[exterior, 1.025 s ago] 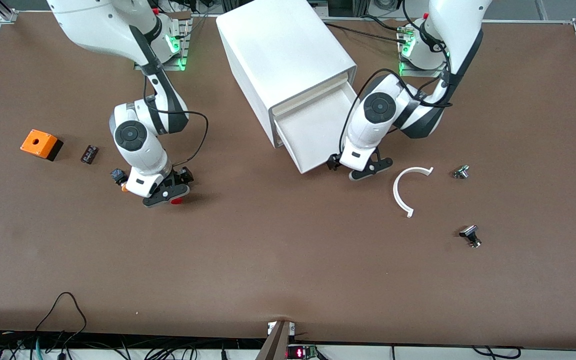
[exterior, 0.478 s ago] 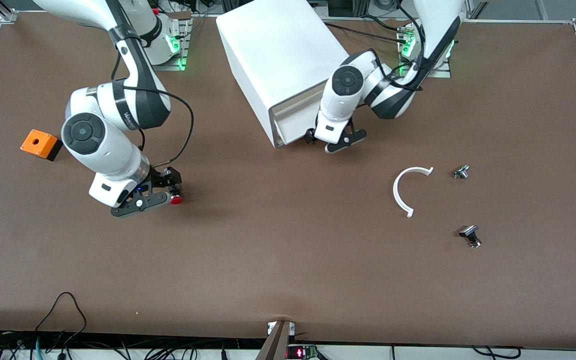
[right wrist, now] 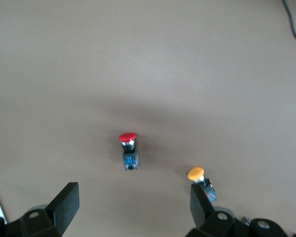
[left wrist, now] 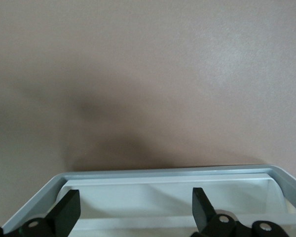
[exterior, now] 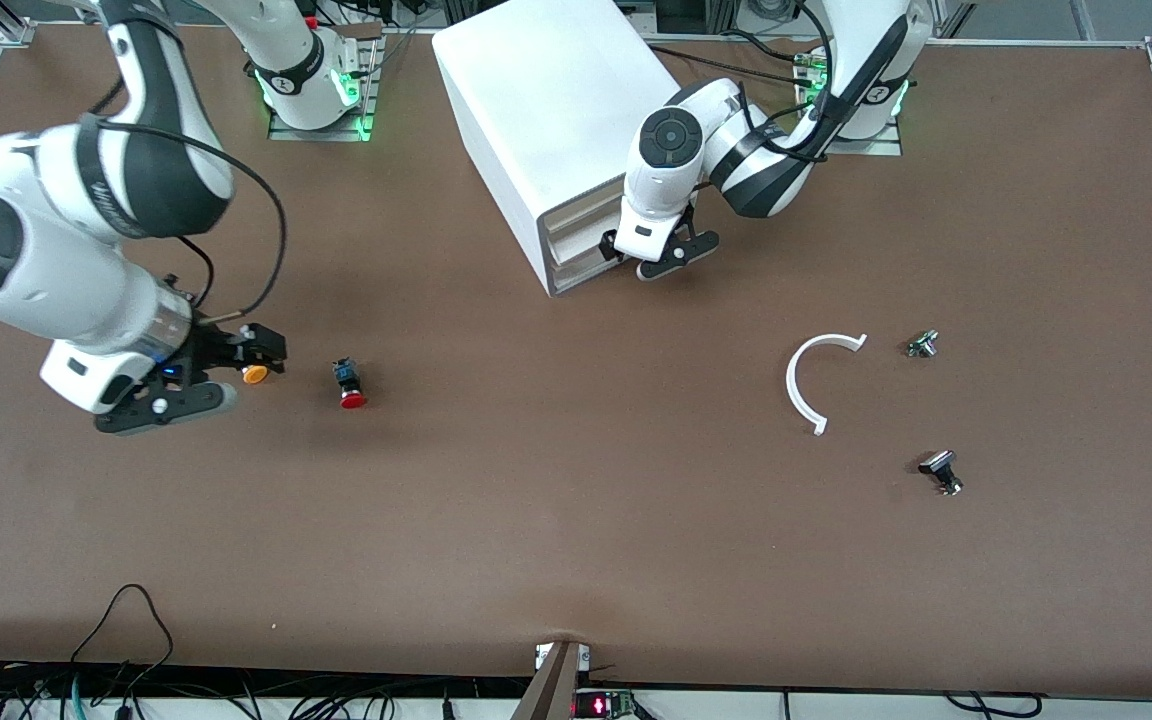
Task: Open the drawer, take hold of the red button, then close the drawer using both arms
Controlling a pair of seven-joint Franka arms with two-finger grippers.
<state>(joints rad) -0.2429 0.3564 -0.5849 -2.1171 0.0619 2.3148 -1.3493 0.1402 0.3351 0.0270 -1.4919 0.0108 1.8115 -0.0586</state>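
The red-capped button lies on its side on the bare table, apart from both grippers; it also shows in the right wrist view. My right gripper hangs open and empty above the table, toward the right arm's end from the button; in its own view the fingers stand wide apart. The white cabinet stands at the back. Its lowest drawer sits pushed in, level with those above. My left gripper is open and empty at the cabinet's front, its fingers spread.
An orange-yellow-capped button lies by my right gripper, also in the right wrist view. A white curved strip and two small metal parts lie toward the left arm's end. A black cable loops at the front edge.
My left gripper pushed the open lowest drawer shut. My right gripper rose and moved toward the right arm's end, leaving the red button on the table.
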